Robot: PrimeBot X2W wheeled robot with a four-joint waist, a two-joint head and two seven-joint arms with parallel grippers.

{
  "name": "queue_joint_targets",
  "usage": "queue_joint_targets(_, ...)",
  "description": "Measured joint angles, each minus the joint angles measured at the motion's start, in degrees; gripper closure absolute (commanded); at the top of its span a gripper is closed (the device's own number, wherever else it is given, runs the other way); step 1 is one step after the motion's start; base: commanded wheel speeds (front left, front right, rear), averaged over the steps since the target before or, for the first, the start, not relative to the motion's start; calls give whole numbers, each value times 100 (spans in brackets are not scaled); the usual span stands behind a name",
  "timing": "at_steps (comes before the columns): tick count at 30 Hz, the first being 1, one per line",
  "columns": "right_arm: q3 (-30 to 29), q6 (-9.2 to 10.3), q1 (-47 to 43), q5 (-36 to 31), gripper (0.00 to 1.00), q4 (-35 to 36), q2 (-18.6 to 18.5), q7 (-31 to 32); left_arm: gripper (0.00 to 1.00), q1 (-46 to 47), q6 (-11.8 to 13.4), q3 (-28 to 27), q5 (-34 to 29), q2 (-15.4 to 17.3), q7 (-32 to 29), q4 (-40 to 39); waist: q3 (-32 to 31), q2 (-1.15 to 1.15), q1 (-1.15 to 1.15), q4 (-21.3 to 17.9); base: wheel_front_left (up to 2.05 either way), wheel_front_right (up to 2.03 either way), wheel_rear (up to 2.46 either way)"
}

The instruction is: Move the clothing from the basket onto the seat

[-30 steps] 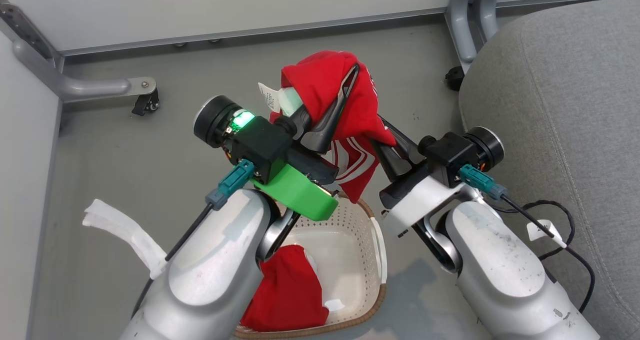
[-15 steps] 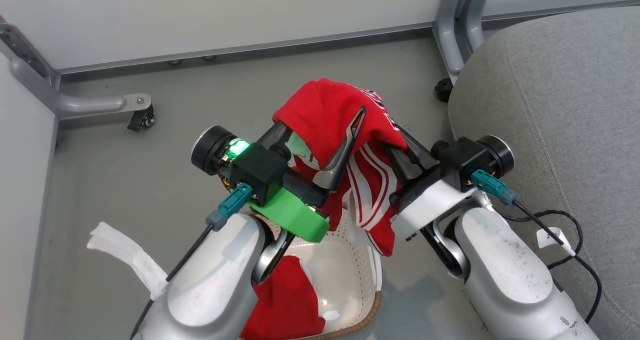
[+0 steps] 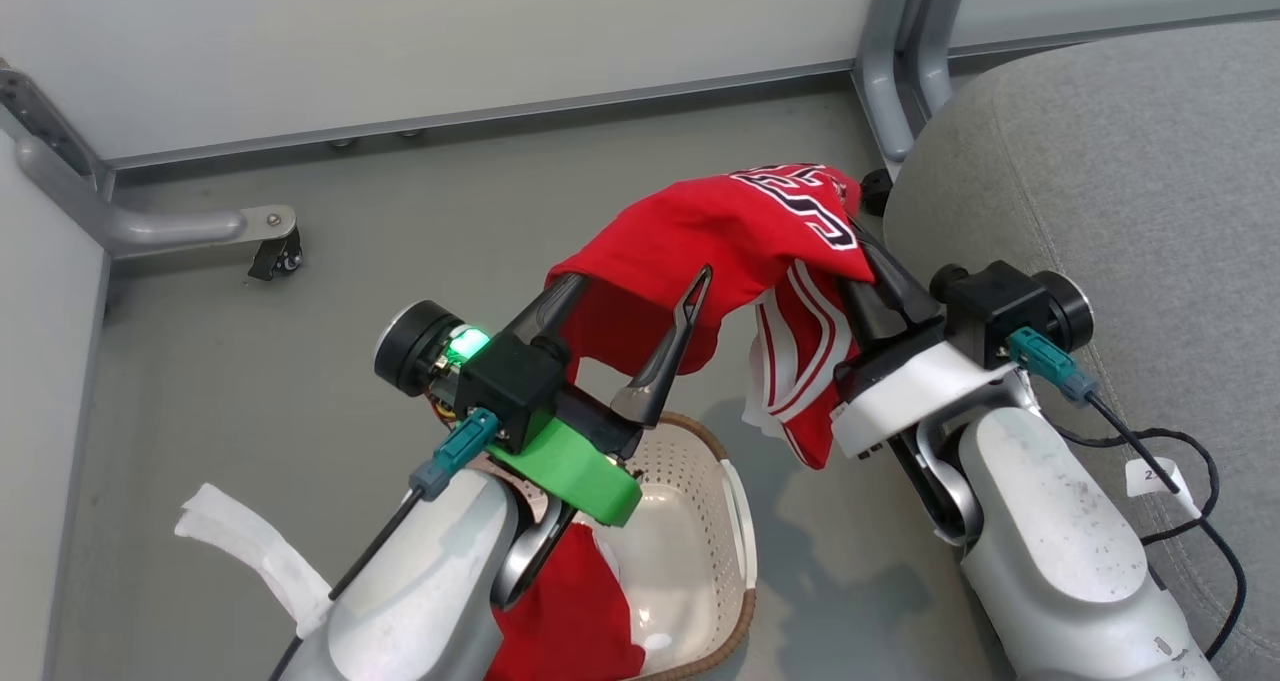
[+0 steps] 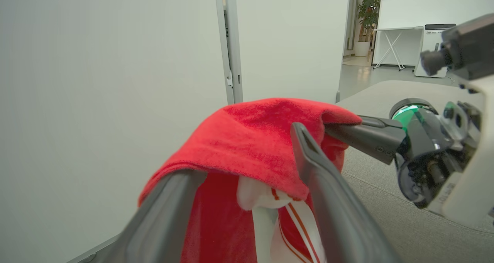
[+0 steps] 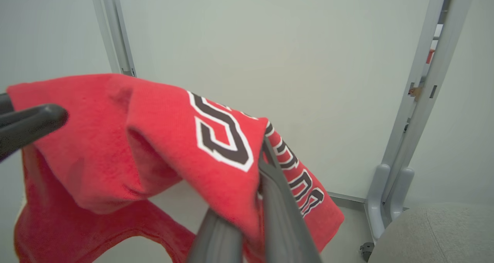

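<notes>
Noted bright red lettered fabric jersey (image 3: 720, 241) aloft between cream perforated plastic basket (image 3: 735, 501) and grey upholstered seat (image 3: 1100, 161), pinched in clenched right gripper (image 3: 868, 269) for the carry, merely draped over splayed-open left gripper (image 3: 640, 281).

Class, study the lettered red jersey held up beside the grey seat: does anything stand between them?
The right gripper does: it and its wrist lie between the jersey and the seat. The jersey does drape over the open left gripper, which might snag it.

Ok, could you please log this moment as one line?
jersey: aloft beside sofa cushion | left gripper: open, jersey draped across | right gripper: shut on jersey | basket: plain red garment inside
</notes>
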State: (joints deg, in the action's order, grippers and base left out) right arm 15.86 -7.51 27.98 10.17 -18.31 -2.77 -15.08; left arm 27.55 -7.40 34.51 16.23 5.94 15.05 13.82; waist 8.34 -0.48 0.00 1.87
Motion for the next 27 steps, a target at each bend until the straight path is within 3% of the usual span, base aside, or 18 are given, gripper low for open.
queue_joint_targets(14, -845, 0, -210, -375, 100, 260, 0, 0, 0, -46, 0, -89, -91, 149, 1, -80, 178, 0, 0, -610, 0, 0, 0)
queue_joint_targets(27, -1407, -1, -592, -305, 100, 569, 0, 0, 0, -73, 0, -90, -175, 291, 9, -143, 319, 0, 0, -1412, 0, 0, 0)
